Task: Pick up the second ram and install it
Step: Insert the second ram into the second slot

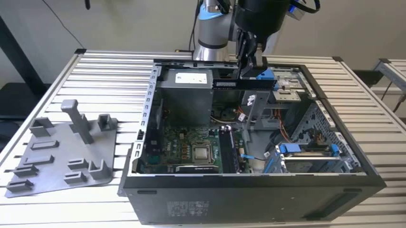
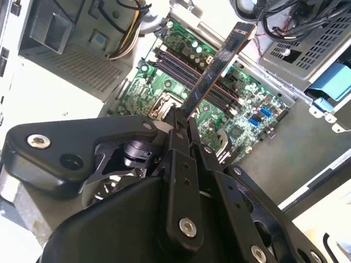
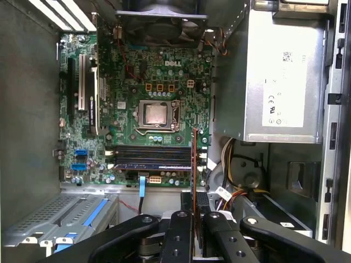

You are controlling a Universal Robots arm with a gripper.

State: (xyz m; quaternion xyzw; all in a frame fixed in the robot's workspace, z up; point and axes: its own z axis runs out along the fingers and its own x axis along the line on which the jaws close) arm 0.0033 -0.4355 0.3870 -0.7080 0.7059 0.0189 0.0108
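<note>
My gripper (image 1: 250,69) hangs over the far part of the open computer case (image 1: 254,190), shut on the second ram (image 1: 244,84), a slim dark stick held level above the case. The second wrist view has the ram (image 2: 219,60) sticking out from the closed gripper (image 2: 181,118) over the green motherboard (image 2: 164,82). In the first wrist view the ram (image 3: 194,159) is seen edge-on, above the end of the memory slots (image 3: 151,156), apart from them. The gripper (image 3: 194,211) clamps its middle.
A grey power-supply box (image 1: 184,95) (image 3: 279,76) stands inside the case beside the motherboard (image 1: 190,152). Blue-latched drive cages (image 1: 304,152) fill the case's side at the exterior view's right. A grey holder tray (image 1: 63,147) lies on the slatted table (image 1: 114,66) at the exterior view's left.
</note>
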